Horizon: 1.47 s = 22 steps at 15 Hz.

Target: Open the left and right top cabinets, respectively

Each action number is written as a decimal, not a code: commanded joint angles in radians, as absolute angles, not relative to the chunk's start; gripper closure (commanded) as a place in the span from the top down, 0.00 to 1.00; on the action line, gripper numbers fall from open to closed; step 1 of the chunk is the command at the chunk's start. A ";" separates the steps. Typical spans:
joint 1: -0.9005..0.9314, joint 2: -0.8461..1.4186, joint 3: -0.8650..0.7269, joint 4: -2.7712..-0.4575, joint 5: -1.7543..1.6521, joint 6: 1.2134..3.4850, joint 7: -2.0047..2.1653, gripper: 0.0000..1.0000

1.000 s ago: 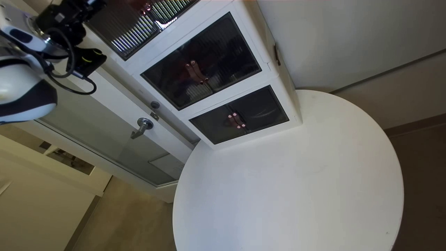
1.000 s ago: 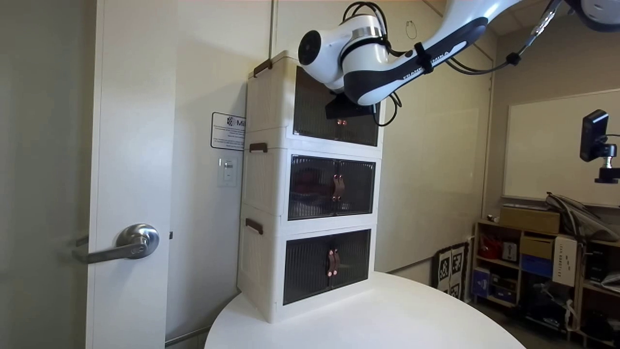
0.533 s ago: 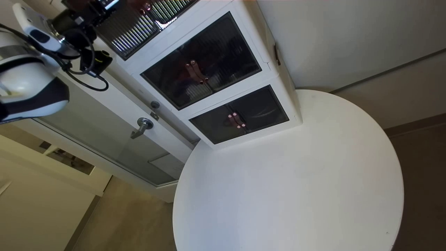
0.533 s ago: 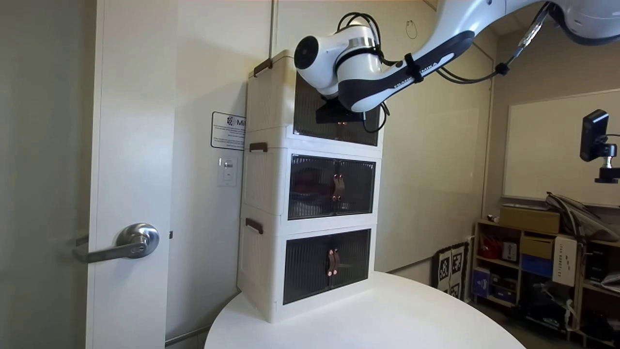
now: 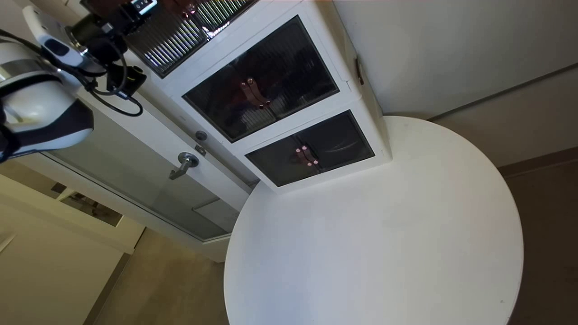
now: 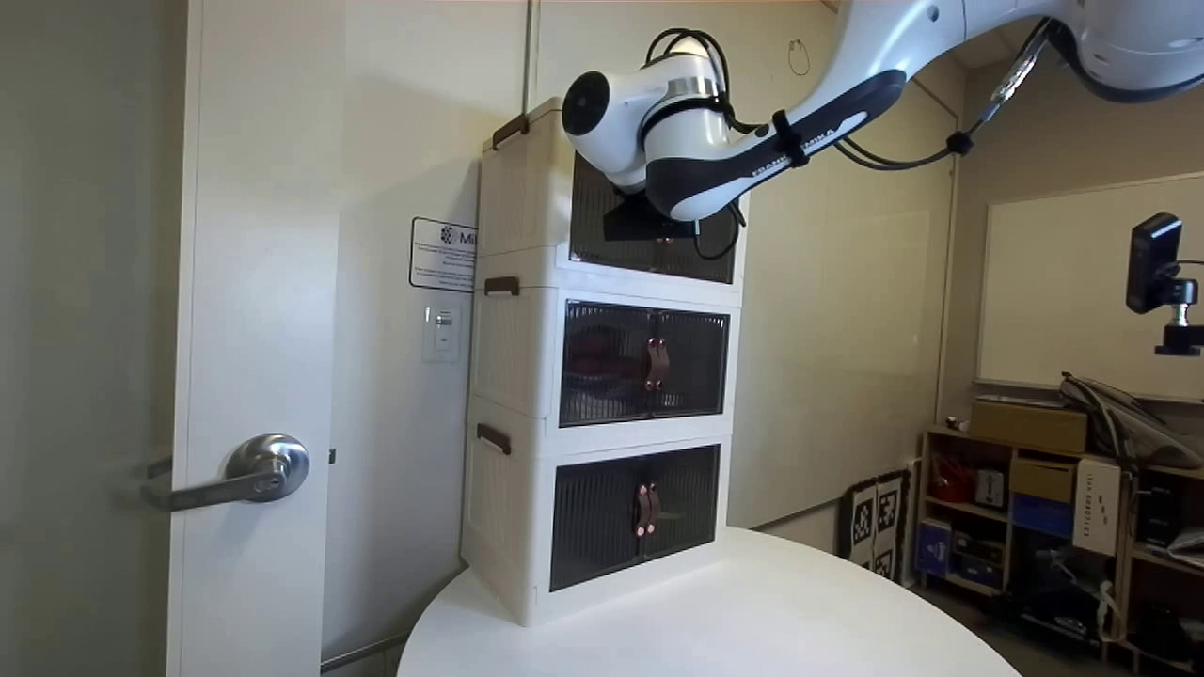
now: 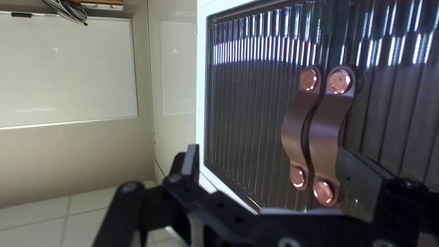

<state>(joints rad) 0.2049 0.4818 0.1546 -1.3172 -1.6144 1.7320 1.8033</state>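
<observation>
Both top cabinet doors (image 7: 247, 103) are closed; hand (image 7: 268, 156) spread wide near their handles (image 7: 324, 137), contact unclear.

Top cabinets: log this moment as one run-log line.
claw: open, near handles, contact unclear; top doors: both shut; middle doors: shut; bottom doors: shut

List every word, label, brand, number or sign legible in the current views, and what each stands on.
"FRANK" then "MIKA", parted by a black strap: robot arm.
"Mi", then cut off at the cabinet unit: wall sign; its finer lines are too small to read.
"LEAN", then probably "ROBOT…", blurred at the end: white box.
No readable numbers.
</observation>
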 commanded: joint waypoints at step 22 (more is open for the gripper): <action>0.235 0.524 0.126 -1.214 -1.586 1.836 1.738 0.01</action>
